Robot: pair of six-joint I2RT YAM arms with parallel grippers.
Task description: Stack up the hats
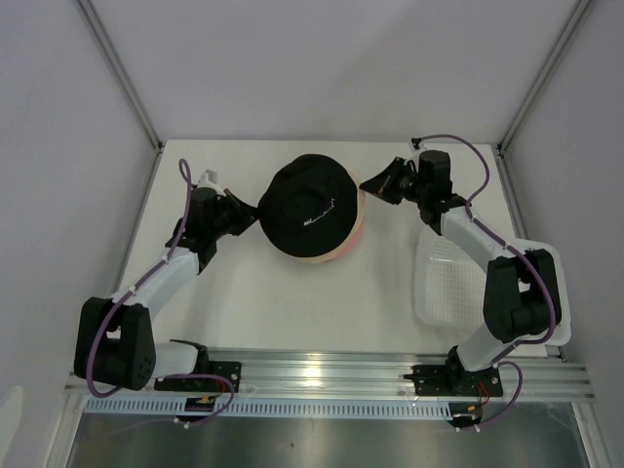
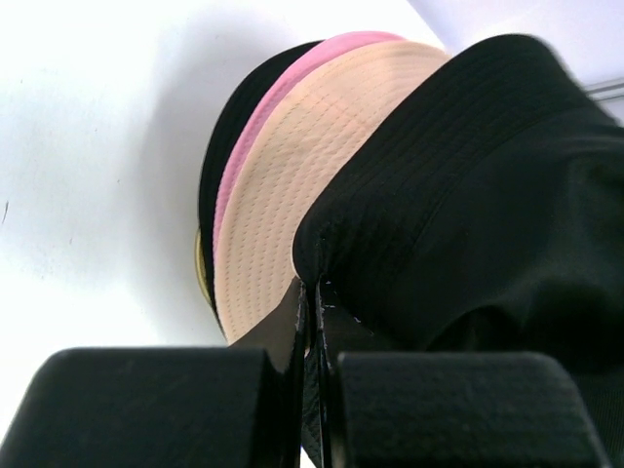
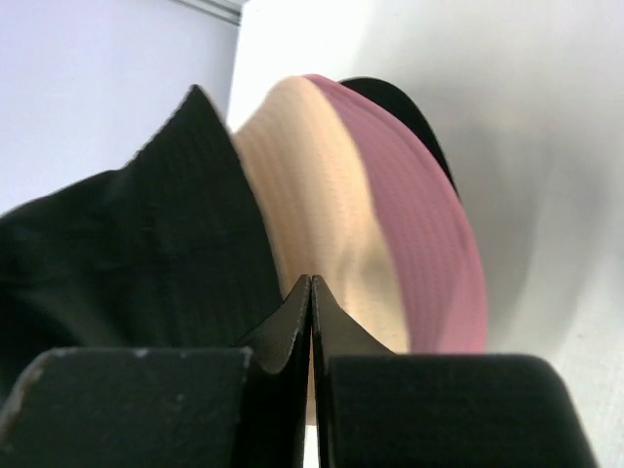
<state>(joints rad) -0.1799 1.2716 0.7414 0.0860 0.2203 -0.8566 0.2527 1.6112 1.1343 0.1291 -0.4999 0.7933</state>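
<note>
Top external view: the black hat [image 1: 310, 207] caps the stack [image 1: 343, 248]. Your left fingers [image 2: 291, 336] clamp its brim; right fingers [image 3: 285, 331], opposite, are together. Only release appears outstanding.

hats [image 1: 343, 244] stacked, black hat [image 1: 307, 200] topmost

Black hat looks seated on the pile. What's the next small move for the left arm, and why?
Probably open the left gripper. Its jaws are pinched shut on the brim of the black hat, and that hat already sits over the beige hat and the pink hat, so holding on seems to serve nothing. The right gripper is shut beside the stack, apparently holding nothing.
</note>
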